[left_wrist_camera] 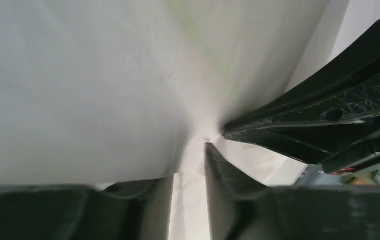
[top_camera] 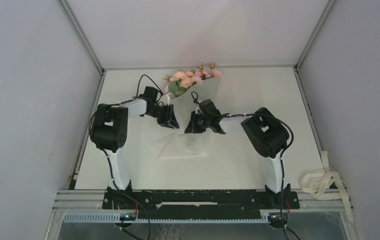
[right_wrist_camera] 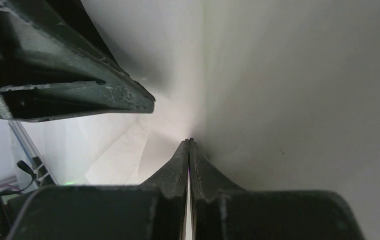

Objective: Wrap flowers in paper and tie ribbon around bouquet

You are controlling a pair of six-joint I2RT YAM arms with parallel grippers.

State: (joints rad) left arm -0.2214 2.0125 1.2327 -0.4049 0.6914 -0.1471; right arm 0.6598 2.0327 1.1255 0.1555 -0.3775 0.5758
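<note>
Closest to the lens, the right gripper (right_wrist_camera: 188,142) has its fingers pressed flat together, tips right on a fold of the paper (right_wrist_camera: 288,75), and that reads as a pinch on the sheet. Facing it, the left gripper (left_wrist_camera: 190,170) stands slightly parted with paper running into the gap; whether it grips anything, I can't tell. My call: this is the gathering of the wrap at the stems, so the right pinch should be the anchor while the left finds a fresh hold. No hard tugging, because this sheet looks thin enough to tear. It's translucent and creased, with a faint green showing through. From above, the flowers (top_camera: 193,76) lie mid-desk (top_camera: 258,95) toward the far edge, pale pink heads and green leaves poking out of the paper, with a loose flap fanned nearside. The ribbon (top_camera: 320,181) sits heaped off the near right edge, well apart.
</note>
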